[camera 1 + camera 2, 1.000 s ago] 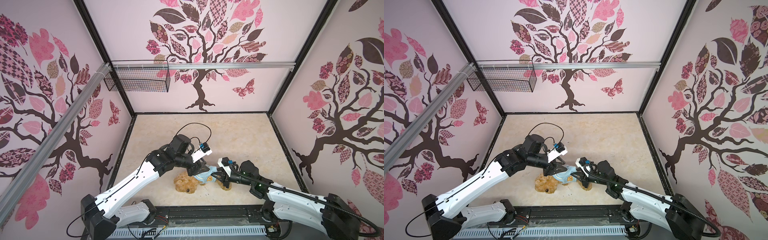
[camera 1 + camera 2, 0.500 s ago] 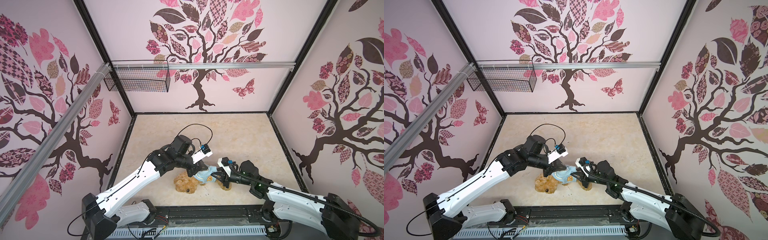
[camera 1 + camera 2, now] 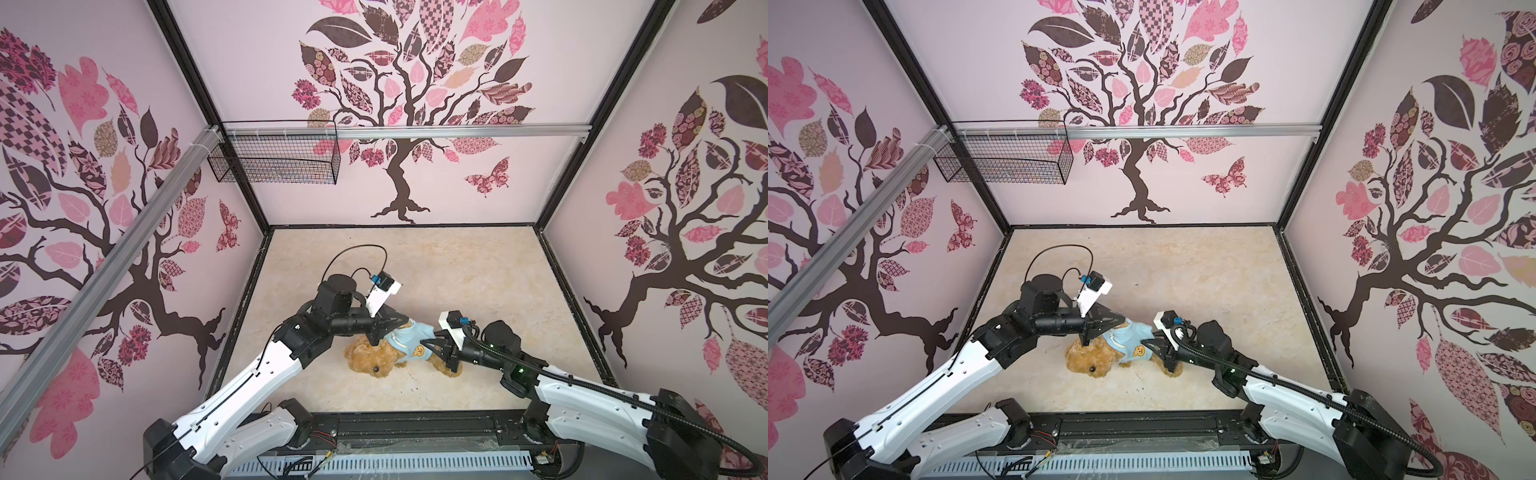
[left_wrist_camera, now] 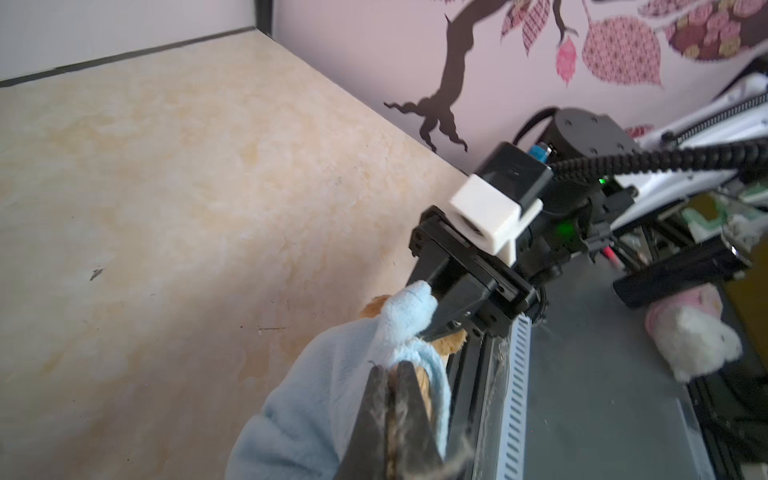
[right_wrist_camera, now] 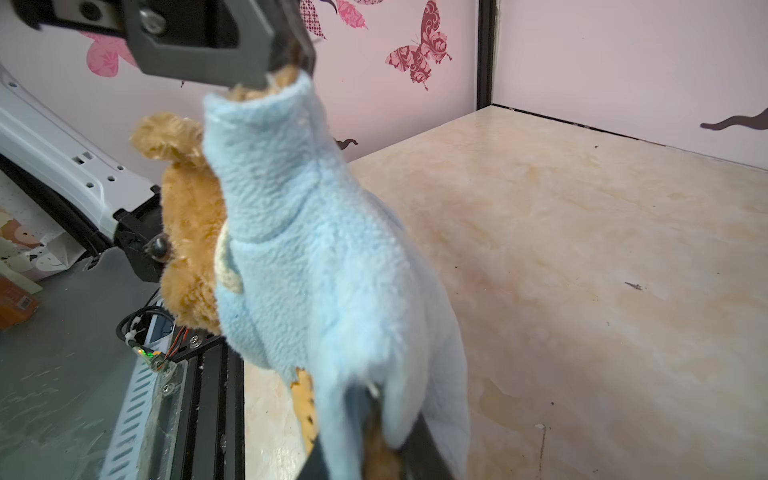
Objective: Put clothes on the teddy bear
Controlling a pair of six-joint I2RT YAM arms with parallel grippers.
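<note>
As both grippers pinch it, the teddy bear (shirted) lies between.

Golden-brown teddy bear, light-blue shirt, apparently orange face print

The golden-brown, shaggy teddy bear lies near the middle of the surface's front edge, head to the left, a light-blue shirt covering its torso.

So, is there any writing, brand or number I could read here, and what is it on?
None can be read.
The blue shirt on the teddy bear: only an orange bear-face patch, no letters.
The orange box, right wrist view: a label, too blurred to read.
</note>
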